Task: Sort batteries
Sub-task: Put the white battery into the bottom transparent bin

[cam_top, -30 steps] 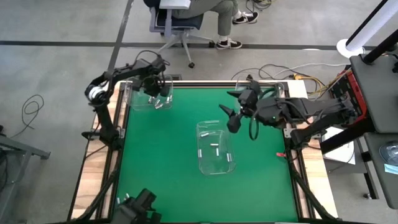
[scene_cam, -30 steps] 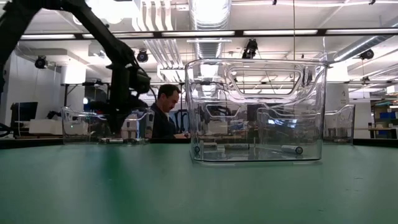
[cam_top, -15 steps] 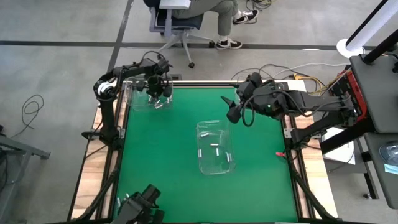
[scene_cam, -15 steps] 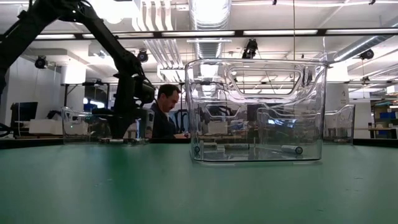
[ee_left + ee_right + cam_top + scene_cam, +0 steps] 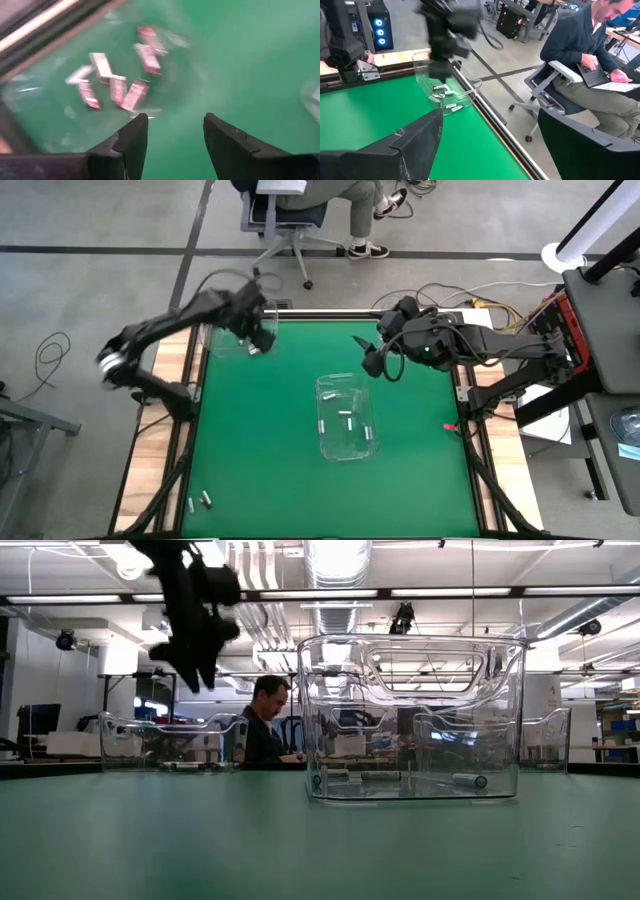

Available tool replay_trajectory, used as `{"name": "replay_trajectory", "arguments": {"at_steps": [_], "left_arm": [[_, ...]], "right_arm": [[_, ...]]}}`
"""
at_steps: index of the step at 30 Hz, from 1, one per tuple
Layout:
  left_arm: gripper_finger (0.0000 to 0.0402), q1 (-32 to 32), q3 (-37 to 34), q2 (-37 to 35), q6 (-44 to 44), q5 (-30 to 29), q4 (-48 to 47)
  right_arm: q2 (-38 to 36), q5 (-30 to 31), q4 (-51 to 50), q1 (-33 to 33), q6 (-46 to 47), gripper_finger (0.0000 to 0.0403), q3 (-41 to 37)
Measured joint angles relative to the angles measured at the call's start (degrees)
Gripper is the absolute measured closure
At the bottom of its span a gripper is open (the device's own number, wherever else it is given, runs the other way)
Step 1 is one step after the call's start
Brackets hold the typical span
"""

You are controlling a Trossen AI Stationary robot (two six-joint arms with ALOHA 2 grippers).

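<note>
Green felt [image 5: 260,440] covered the table, with a shallow clear plastic tray [image 5: 212,340] at its far left corner. Over that tray hung the left gripper [image 5: 174,131], fingers apart and empty. Small silvery-white cylindrical batteries [image 5: 116,85] lay scattered directly beneath it, pointing every way. The right gripper [image 5: 368,362] waited near the taller clear plastic bin [image 5: 345,418], its fingers apart too; the left arm was plainly farther from that bin.
</note>
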Motion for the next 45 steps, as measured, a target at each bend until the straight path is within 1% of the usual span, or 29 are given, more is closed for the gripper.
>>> {"name": "replay_trajectory", "arguments": {"at_steps": [1, 3, 5, 9, 12, 14, 17, 19, 21, 24, 28, 31, 33, 38, 45], "left_arm": [[0.023, -3.4, -1.5, -3.1, -1.0, 0.0, 0.0], [0.0229, -10.9, -4.7, -8.7, -6.2, 0.0, -0.1], [0.0229, -19.4, -8.4, -13.2, -15.2, -0.6, -0.1], [0.0229, -39.8, -15.7, -18.8, -34.0, -5.0, 0.0], [0.0229, -55.7, -20.1, -19.2, -49.7, -6.7, 0.4], [0.0229, -65.2, -22.0, -18.0, -61.2, -7.3, 0.5], [0.0223, -76.0, -23.6, -14.9, -77.4, -6.3, 1.1], [0.0215, -81.0, -23.6, -12.8, -83.6, -5.5, 3.4], [0.0203, -84.2, -23.0, -10.5, -86.3, -4.9, 5.1], [0.0181, -86.0, -20.7, -6.5, -86.5, -2.1, 7.1], [0.0144, -87.4, -17.4, -0.9, -82.4, 5.2, 7.5], [0.0124, -89.0, -15.6, 2.5, -81.9, 11.3, 9.0], [0.0119, -90.2, -15.1, 4.2, -82.6, 12.9, 11.3], [0.0123, -92.7, -14.9, 7.1, -85.8, 14.5, 15.1], [0.0127, -93.6, -15.4, 11.1, -86.4, 20.8, 15.9]], "right_arm": [[0.2, 0.0, 0.4, 0.0, 0.1, 0.0081, 0.0], [0.6, 0.0, 1.4, 0.0, 0.1, 0.0084, 0.0], [1.3, 0.1, 3.4, 0.0, 0.1, 0.0089, 0.0], [3.3, 0.1, 8.0, 0.0, -0.9, 0.0097, 0.0], [5.3, 0.0, 11.2, 0.0, -1.8, 0.0101, 0.0], [6.6, 0.0, 12.7, 0.0, -0.9, 0.0101, 0.0], [8.4, -0.3, 13.5, 0.7, 2.8, 0.0096, 0.3], [9.3, -0.3, 13.4, 1.6, 5.9, 0.0093, 0.4], [9.9, -0.3, 13.6, 2.9, 8.9, 0.009, 0.8], [11.1, -0.4, 13.8, 5.0, 12.0, 0.009, 1.4], [12.6, -0.3, 13.6, 8.1, 14.3, 0.0097, 2.7], [13.4, -0.3, 13.4, 10.3, 14.3, 0.0104, 3.9], [13.6, -0.1, 13.4, 11.2, 14.2, 0.0106, 4.4], [13.6, 0.2, 13.1, 11.5, 13.1, 0.0106, 4.5], [13.5, 0.2, 13.0, 11.5, 7.8, 0.0089, 5.0]]}}
